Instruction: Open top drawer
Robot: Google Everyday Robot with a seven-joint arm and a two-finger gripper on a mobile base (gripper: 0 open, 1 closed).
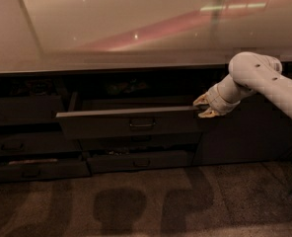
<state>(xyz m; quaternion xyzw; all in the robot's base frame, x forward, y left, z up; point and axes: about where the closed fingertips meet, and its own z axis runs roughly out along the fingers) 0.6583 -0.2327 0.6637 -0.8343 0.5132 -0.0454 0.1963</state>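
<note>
The top drawer [131,124] is a wide dark grey front with a small centred loop handle [142,124]. It stands pulled out from the cabinet under the counter. My gripper [203,107] is at the right end of the drawer front, at its top edge, with the white arm [264,80] reaching in from the right. The drawer's interior is mostly hidden behind the front.
A glossy counter top [136,28] runs above. Slimmer dark drawer fronts sit below [136,161] and to the left [22,110]. A plain dark cabinet panel [244,132] is on the right. Carpeted floor [146,206] lies in front.
</note>
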